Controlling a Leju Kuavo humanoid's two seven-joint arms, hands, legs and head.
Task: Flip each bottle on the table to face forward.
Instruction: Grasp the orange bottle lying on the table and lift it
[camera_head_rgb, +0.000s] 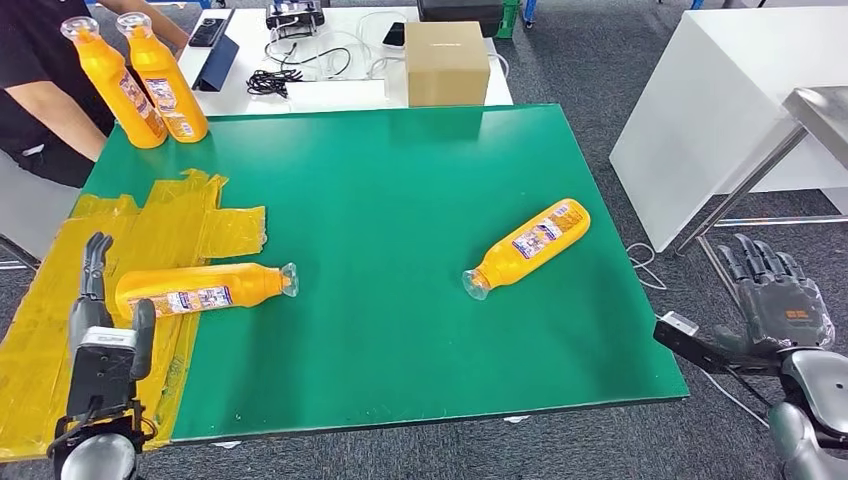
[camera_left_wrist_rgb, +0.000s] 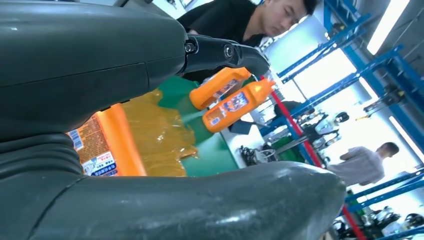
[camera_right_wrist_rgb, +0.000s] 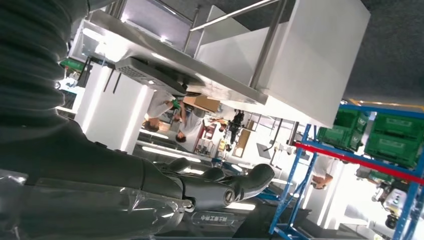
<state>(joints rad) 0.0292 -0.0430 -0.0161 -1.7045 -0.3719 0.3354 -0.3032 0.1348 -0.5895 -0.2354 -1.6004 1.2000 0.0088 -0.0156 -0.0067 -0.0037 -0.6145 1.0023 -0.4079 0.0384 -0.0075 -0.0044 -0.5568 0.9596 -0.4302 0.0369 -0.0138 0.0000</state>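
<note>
My left hand (camera_head_rgb: 100, 320) is open and holds nothing, fingers spread well above the near orange bottle (camera_head_rgb: 200, 290) lying on the yellow tape (camera_head_rgb: 180, 225). My right hand (camera_head_rgb: 780, 300) hangs open off the green table (camera_head_rgb: 400, 200), well apart from the second lying bottle (camera_head_rgb: 530, 245). I see 2 upright bottles (camera_head_rgb: 135, 80) at the far left corner.

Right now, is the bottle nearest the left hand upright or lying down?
Lying down. The bottle rests on its side on the yellow tape patch, cap toward the table's middle; the left hand isn't holding it.
</note>
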